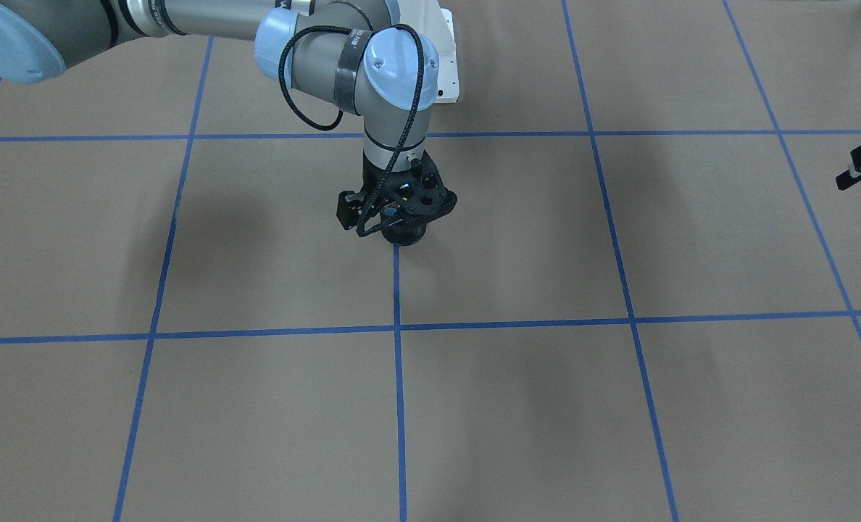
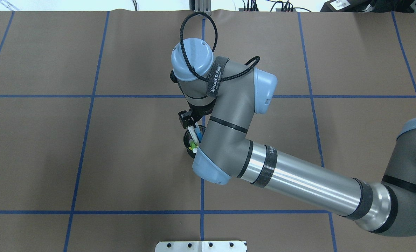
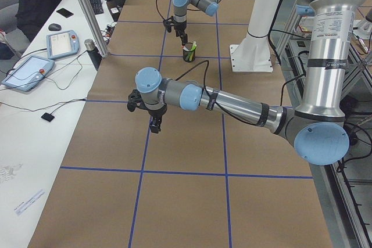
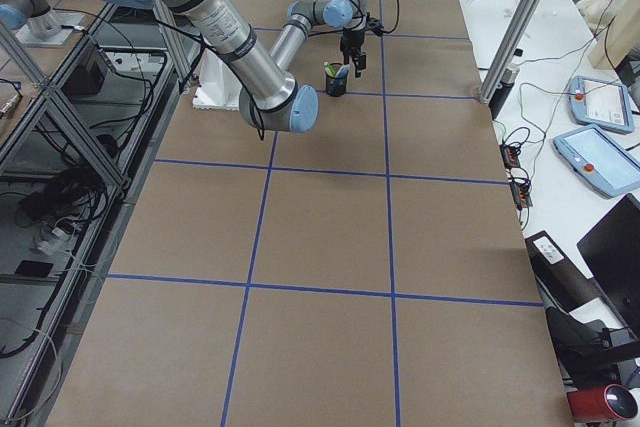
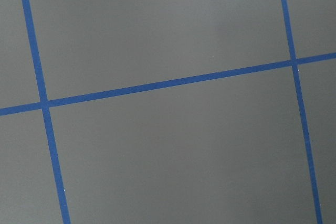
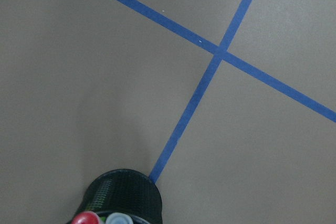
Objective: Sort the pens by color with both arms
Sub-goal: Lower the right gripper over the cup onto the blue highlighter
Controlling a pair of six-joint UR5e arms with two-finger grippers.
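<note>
Matt brown paper (image 1: 271, 413) lies smooth, the cup (image 6: 126, 198) is black mesh, the right arm (image 2: 299, 176) glossy metal.

Robotics lab: teach pendants (image 4: 600, 104), aluminium framing (image 4: 515, 27), tape-gridded table (image 2: 141, 157).

The table (image 1: 256, 420) is brown with a blue tape grid (image 1: 397, 290). The mesh cup (image 6: 126, 198) is black, its pens (image 2: 193, 134) white, blue, green and red-capped. My arms (image 2: 299, 182) read grey with light-blue caps (image 2: 192, 63).

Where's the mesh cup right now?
Overhead view: the mesh cup stands mid-table on the central blue tape line, just beneath the right claw, with the pens inside it.
</note>
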